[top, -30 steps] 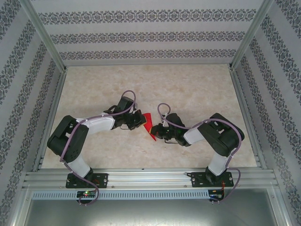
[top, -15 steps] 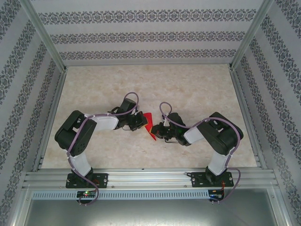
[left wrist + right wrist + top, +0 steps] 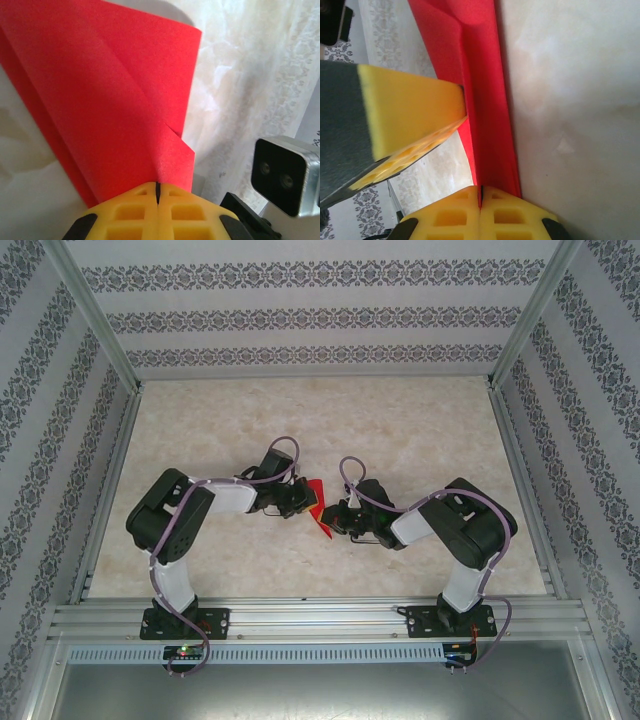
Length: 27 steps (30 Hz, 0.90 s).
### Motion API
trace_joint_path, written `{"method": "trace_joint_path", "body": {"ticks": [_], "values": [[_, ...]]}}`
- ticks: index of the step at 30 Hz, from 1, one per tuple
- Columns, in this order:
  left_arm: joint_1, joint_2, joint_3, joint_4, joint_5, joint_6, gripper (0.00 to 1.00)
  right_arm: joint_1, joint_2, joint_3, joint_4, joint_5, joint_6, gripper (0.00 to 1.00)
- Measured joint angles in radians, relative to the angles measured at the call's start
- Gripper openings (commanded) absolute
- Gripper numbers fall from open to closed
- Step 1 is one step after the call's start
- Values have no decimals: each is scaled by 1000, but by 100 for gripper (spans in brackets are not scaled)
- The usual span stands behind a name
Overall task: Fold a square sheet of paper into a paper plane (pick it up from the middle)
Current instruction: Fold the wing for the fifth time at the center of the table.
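**Item 1: sheet of paper** [image 3: 317, 502]. Thin, bright red, matt, with a fine even grain and no marking on any face that shows. It is folded. In the top view it is a small wedge whose sharp tip points toward the arm bases. In the left wrist view, layered flaps overlap, one diagonal crease runs down to the grip, and one cut edge is straight. In the right wrist view it is a long narrow strip with a crease along its length.
Position: over the middle of the worktop, between the two hands. Whether it touches the surface cannot be told.

**Item 2: left hand** [image 3: 297, 502]. The fingers are yellow moulded pieces with square recesses on a dark body. They are closed tight on the left edge of the paper, near the middle of its length, pad faces meeting in a thin seam. One smooth yellow pad [image 3: 410, 107] shows in the right wrist view, pressed against the paper.

**Item 3: right hand** [image 3: 334, 520]. Same build. It is closed on the paper near the middle, just beside the left hand, pads meeting flush.

**Item 4: arms.** Black joints, white link shells, looped purple cables [image 3: 284, 446].

**Item 5: worktop** [image 3: 400, 430]. Flat and pale beige with a cloudy marbled pattern and a slight sheen.

**Item 6: enclosure.** White walls [image 3: 320, 320] carry horizontal bands of dark ornamental print. The corner posts are aluminium, and a ribbed aluminium rail [image 3: 320, 622] along the near edge carries both bases.
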State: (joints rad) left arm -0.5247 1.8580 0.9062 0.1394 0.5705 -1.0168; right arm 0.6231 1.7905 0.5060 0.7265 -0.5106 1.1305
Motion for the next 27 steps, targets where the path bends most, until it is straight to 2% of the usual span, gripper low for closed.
{"method": "trace_joint_path", "body": {"ticks": [5,8,12,17,20,27], "values": [[0,31,20,-13,18,-1,0,-4,-7,10,-32,-3,-8,9],[0,34,27,-24,23,-1,0,-4,-31,23,-93,5,-29,17],[0,39,39,-43,26,0,0,-6,-96,29,-216,34,-72,22],[0,45,57,-69,29,4,0,-6,-146,37,-341,49,-114,22],[0,45,61,-76,29,8,0,-6,-159,37,-379,50,-127,18],[0,46,63,-79,29,9,0,-6,-163,42,-409,48,-143,18]]}}
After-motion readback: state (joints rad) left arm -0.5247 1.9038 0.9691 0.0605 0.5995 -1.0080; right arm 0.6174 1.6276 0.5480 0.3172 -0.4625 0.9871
